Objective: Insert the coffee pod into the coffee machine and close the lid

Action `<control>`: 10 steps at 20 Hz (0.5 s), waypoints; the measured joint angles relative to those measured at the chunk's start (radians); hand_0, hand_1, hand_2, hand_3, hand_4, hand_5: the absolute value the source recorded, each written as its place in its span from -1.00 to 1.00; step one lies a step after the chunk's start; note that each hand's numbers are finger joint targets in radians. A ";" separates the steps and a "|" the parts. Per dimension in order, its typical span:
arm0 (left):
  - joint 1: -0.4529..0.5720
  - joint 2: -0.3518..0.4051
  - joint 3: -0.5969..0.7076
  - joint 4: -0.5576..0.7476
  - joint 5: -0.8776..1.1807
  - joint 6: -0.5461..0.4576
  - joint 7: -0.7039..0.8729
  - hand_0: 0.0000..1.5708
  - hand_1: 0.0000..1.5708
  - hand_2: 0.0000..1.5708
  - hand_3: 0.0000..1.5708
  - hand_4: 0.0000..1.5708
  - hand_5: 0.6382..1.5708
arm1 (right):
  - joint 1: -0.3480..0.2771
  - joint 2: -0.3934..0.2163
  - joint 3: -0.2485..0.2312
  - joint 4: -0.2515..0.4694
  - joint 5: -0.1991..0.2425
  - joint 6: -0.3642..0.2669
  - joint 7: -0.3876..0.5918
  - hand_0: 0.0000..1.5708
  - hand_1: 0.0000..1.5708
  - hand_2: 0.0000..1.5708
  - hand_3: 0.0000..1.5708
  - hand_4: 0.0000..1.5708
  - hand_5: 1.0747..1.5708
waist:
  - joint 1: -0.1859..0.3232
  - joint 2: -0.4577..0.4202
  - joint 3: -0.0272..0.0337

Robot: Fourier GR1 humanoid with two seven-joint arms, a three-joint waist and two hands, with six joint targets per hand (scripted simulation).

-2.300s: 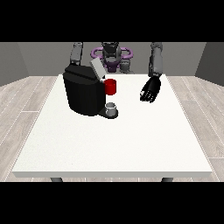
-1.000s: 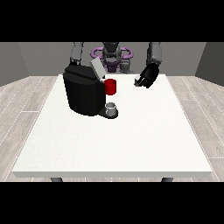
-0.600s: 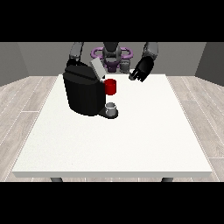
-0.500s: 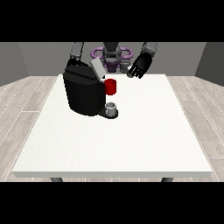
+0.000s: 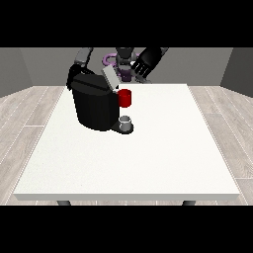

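The black coffee machine (image 5: 94, 106) stands on the white table (image 5: 148, 158) at the far left of centre. Its grey lid (image 5: 109, 78) is tilted up. A red thing at the machine (image 5: 125, 98) sits on its front, and a small grey thing (image 5: 126, 121) stands on the base below it. The hand at the view's right (image 5: 143, 64) hangs in the air above the table's far edge, right of the lid and apart from it, fingers relaxed and pointing down. The hand at the view's left (image 5: 73, 78) is mostly hidden behind the machine's back corner.
The robot's body (image 5: 123, 62) stands behind the table's far edge. White tabletop stretches in front of and to the right of the machine. Grey walls and a wooden floor surround the table.
The hand at the view's right has risen from above the table right of the machine and moved left towards the raised lid. The machine and its lid have not moved; the other hand has shifted slightly left.
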 measured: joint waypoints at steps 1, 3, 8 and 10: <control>-0.014 0.002 0.003 0.000 -0.002 0.004 0.005 0.55 0.55 0.61 0.60 -0.40 1.00 | -0.011 -0.004 -0.006 -0.004 -0.001 -0.002 -0.002 -1.00 -1.00 -1.00 -1.00 -1.00 1.00 | -0.007 0.014 0.0002; -0.038 0.018 0.010 0.005 -0.004 0.000 0.006 0.47 0.47 0.59 0.61 -0.38 1.00 | -0.027 -0.008 -0.009 -0.020 -0.006 0.003 0.019 -1.00 -1.00 -1.00 -1.00 -0.66 1.00 | -0.020 0.027 0.0000; -0.100 0.048 0.029 0.023 -0.014 0.013 0.019 0.56 0.56 0.63 0.57 -0.39 1.00 | -0.066 -0.009 -0.012 -0.047 -0.009 0.002 0.036 -1.00 -1.00 -1.00 -1.00 -1.00 1.00 | -0.055 0.089 -0.0001; -0.125 0.064 0.036 0.027 -0.014 0.008 0.014 0.61 0.61 0.66 0.60 -0.41 1.00 | -0.079 -0.019 -0.017 -0.049 -0.013 0.011 0.031 -1.00 -1.00 -1.00 -1.00 -0.92 1.00 | -0.063 0.111 -0.0001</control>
